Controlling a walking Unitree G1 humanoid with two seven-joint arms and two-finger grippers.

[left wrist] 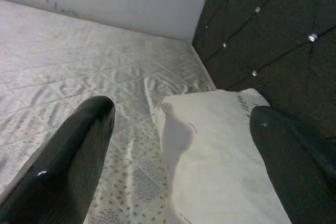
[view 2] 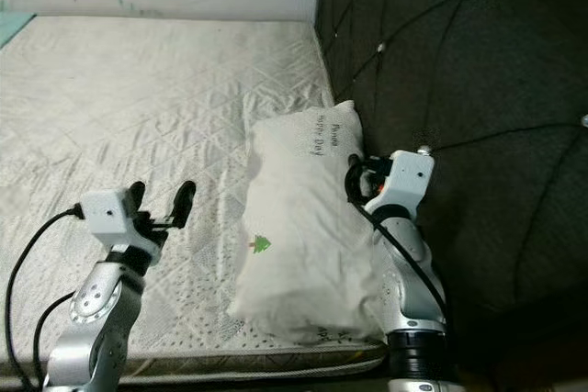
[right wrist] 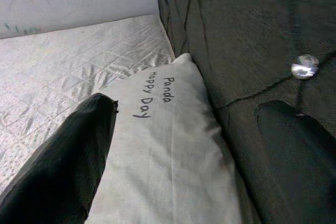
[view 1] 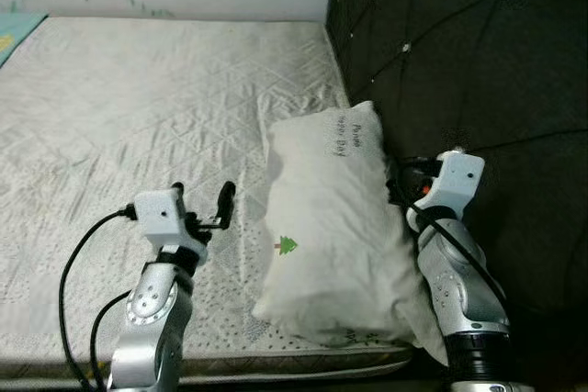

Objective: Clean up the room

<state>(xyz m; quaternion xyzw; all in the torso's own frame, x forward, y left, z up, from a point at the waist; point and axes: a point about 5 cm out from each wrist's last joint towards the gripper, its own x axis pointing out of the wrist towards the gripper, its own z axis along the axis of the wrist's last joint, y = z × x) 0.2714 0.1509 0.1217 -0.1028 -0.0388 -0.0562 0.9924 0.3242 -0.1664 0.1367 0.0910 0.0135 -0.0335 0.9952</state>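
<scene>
Bare mattress (view 1: pixel 138 107), white printed pillow (view 1: pixel 331 227)

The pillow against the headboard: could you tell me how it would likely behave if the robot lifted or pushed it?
The pillow looks plump and creased, so it would probably sag and fold rather than stay stiff. It likely weighs little for its bulk. Pushed across the quilted mattress, it should slide or bunch, not roll.

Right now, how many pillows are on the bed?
1. The pillow lies on the mattress beside the dark headboard, between the two grippers. None seems hidden.
</scene>
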